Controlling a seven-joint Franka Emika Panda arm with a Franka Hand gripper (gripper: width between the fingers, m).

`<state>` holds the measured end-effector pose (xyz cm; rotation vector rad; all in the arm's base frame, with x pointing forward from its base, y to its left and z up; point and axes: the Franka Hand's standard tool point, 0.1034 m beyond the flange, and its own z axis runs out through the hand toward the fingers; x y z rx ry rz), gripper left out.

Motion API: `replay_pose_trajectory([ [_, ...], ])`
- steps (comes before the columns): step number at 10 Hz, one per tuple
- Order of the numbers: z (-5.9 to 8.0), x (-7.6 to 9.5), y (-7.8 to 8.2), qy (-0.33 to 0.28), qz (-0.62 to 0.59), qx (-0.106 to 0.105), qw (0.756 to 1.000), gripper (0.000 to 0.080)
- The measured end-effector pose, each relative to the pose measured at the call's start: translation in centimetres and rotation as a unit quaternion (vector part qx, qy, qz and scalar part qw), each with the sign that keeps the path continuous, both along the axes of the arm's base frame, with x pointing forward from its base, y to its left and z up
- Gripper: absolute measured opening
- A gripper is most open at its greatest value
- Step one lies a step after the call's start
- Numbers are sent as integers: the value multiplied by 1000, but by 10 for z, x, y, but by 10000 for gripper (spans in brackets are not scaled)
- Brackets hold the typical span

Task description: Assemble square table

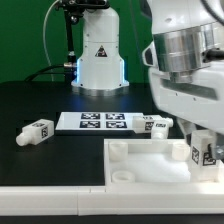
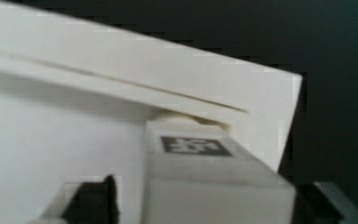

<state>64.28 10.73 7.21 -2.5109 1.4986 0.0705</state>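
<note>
We're seeing the gripper (image 2: 194, 205) straddling the upright leg (image 2: 197, 148), jaws closed, holding it; a crooked retreat risks toppling it off the tabletop (image 1: 150, 166) corner.

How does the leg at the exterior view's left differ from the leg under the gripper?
The left leg lies sideways on the black table; the other leg stands upright at the table top. The left leg is alone; the other sits within the gripper. Both are white, tagged.
</note>
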Motion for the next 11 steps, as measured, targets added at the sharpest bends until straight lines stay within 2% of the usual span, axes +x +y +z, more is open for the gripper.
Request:
replay_pose_trajectory([
  [1, 1, 2, 1, -11, 57, -2, 998, 611],
  [3, 0, 2, 1, -21, 105, -6, 994, 637],
  [5, 0, 2, 0, -40, 195, -14, 980, 648],
  [7, 6, 8, -5, -65, 367, -48, 927, 648],
  [9, 5, 9, -2, -83, 484, -62, 869, 648],
  [10, 4, 8, 2, -85, 499, -64, 860, 648],
  [11, 4, 9, 1, -82, 481, -63, 871, 648],
])
